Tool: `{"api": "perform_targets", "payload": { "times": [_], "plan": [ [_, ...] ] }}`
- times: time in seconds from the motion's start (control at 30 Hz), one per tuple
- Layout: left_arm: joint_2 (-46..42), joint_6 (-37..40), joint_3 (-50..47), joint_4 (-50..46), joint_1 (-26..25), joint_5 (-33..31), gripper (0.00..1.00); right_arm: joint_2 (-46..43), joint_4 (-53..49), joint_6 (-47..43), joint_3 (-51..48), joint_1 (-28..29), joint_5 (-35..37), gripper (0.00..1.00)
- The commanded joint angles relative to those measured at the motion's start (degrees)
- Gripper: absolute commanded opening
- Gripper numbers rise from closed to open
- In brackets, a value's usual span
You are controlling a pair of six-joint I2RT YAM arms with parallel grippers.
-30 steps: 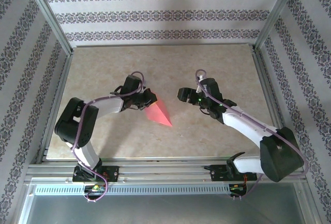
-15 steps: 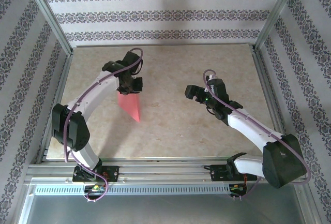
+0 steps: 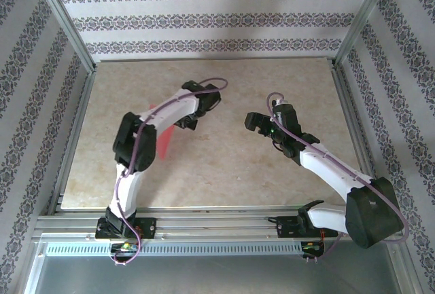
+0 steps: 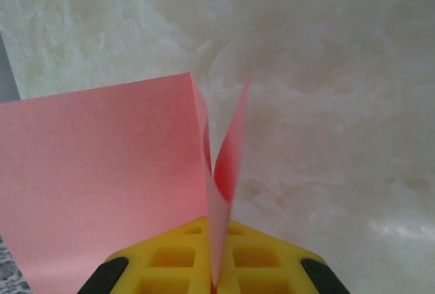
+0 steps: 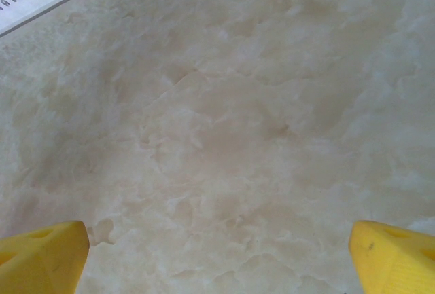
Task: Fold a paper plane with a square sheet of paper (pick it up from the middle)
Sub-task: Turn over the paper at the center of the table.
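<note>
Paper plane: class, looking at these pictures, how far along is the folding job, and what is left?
Done: the paper plane is folded, showing a centre crease with flaps spreading apart. In hand: the left pincer is shut on that crease. The right pincer stands open over the table, holding nothing. Left: probably only setting the plane down and letting go.

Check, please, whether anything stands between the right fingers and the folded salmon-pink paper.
Nothing visible: bare beige marble tabletop lies between the open right fingers and the salmon-pink folded paper, which the left fingers pinch.
</note>
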Motion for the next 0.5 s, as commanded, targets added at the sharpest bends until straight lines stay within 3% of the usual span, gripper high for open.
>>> {"api": "perform_targets", "payload": {
  "times": [0.0,0.1,0.27,0.37,0.47],
  "plan": [
    [4.0,-1.5,4.4,-5.5,-2.2,-6.9,0.08,-0.8,-0.4,0.4,-1.1,-0.6,1.4,0.98],
    [7.2,1.9,6.1,-0.8,-4.5,-6.8,0.08,-1.1,-0.1,1.0,-1.7,-1.0,1.4,0.98],
    [13.4,1.6,12.2,-0.8,-6.6,-6.6,0.08,-3.7,-0.1,2.9,-4.1,-1.9,3.5,0.98],
    [15.4,1.4,13.5,0.2,-7.4,-5.6,0.09,-8.3,-2.5,3.2,-6.3,-4.6,7.8,0.98],
    [16.4,0.9,13.9,1.0,-8.3,-4.6,0.09,-13.5,-3.9,1.5,-8.2,-8.4,7.7,0.98]
  ]
}}
